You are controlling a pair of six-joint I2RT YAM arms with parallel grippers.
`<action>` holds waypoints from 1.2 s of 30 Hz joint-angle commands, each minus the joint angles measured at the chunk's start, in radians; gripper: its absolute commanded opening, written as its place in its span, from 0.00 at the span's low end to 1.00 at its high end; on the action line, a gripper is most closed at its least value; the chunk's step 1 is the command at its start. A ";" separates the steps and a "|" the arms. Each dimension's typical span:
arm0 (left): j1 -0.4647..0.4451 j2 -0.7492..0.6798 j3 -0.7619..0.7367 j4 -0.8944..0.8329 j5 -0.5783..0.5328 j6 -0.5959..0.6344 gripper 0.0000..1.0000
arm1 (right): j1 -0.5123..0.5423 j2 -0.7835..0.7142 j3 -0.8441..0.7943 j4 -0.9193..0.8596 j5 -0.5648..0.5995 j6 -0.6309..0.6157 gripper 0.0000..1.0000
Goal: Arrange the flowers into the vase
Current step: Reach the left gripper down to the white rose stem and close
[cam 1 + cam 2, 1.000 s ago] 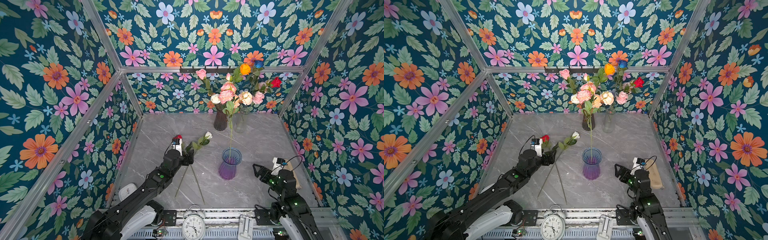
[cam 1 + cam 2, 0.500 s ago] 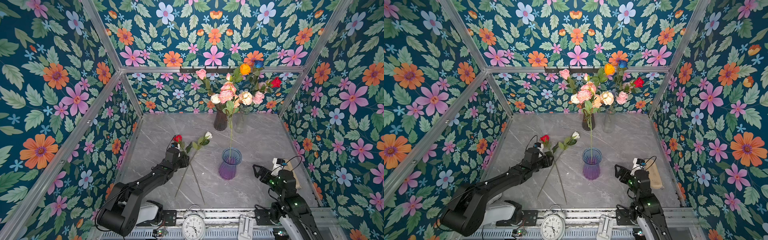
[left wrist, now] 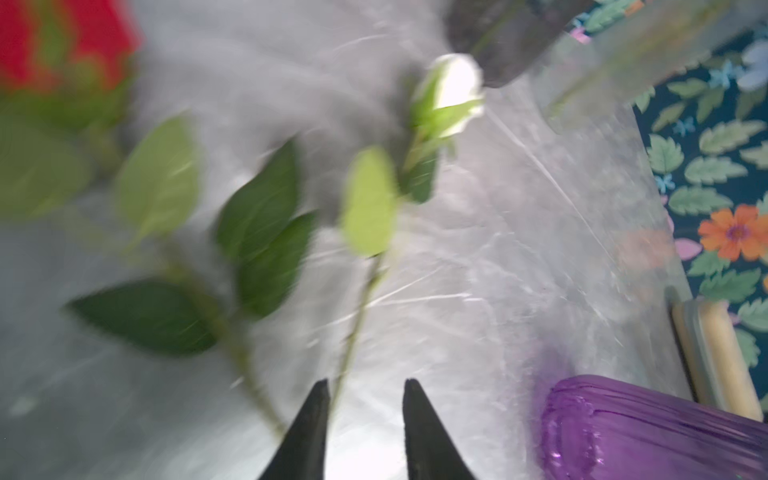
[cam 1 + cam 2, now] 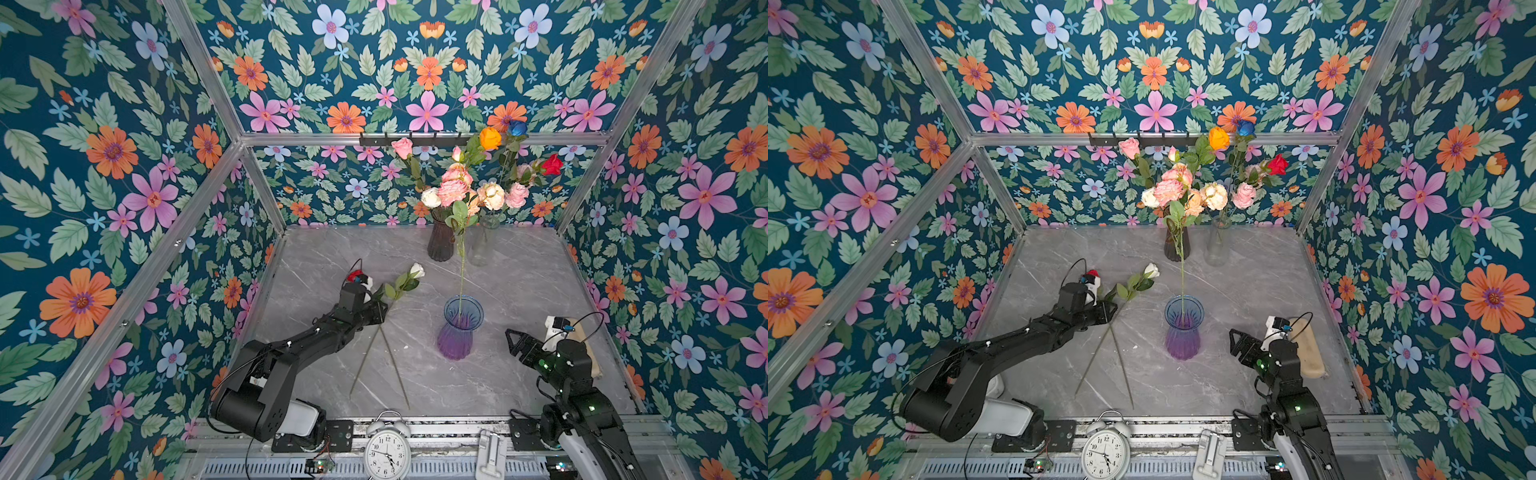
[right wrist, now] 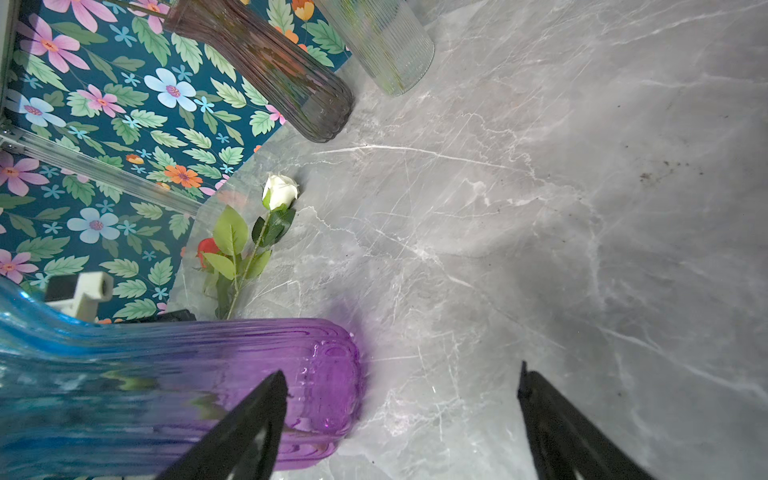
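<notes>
The blue-and-purple glass vase (image 4: 459, 328) (image 4: 1183, 332) stands mid-table with one long-stemmed pink flower (image 4: 453, 192) upright in it. Two flowers lie crossed on the table to its left: a white rose (image 4: 417, 270) (image 4: 1151, 270) and a red rose (image 4: 355, 275) (image 4: 1092, 273). My left gripper (image 4: 380, 309) (image 3: 365, 386) sits low over their stems, with its jaws narrowed but still apart. The white rose's (image 3: 455, 91) stem runs between them, against one finger. My right gripper (image 4: 513, 338) (image 5: 401, 378) stands open and empty beside the vase's (image 5: 208, 365) base.
A dark vase (image 4: 441, 241) and a clear vase (image 4: 482, 245) full of flowers stand at the back wall. An alarm clock (image 4: 387, 446) sits at the front edge. A beige roll (image 4: 1306, 349) lies behind the right arm. Patterned walls close in three sides.
The left arm has sunk lower toward the table and its jaws have narrowed around the white rose's stem. The right arm has not moved.
</notes>
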 commanded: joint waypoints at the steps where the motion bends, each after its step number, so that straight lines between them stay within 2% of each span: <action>1: -0.050 0.035 0.086 -0.189 -0.194 0.126 0.36 | 0.000 0.003 -0.001 0.017 0.013 0.000 0.88; 4: -0.065 0.075 0.136 -0.260 -0.283 0.164 0.36 | 0.000 0.004 0.000 0.017 0.011 0.001 0.88; 7: -0.076 0.107 0.161 -0.292 -0.321 0.191 0.36 | 0.000 0.004 -0.003 0.019 0.011 0.000 0.88; 14: -0.098 0.163 0.182 -0.251 -0.257 0.194 0.37 | 0.000 0.009 0.000 0.019 0.011 0.000 0.88; 27: -0.103 0.276 0.228 -0.238 -0.237 0.193 0.35 | 0.000 0.009 0.000 0.019 0.011 0.001 0.88; 31: -0.102 0.275 0.231 -0.225 -0.207 0.183 0.27 | 0.001 0.009 0.000 0.018 0.011 0.000 0.88; 36: -0.101 0.243 0.226 -0.209 -0.182 0.168 0.05 | 0.001 0.008 0.000 0.017 0.011 0.001 0.88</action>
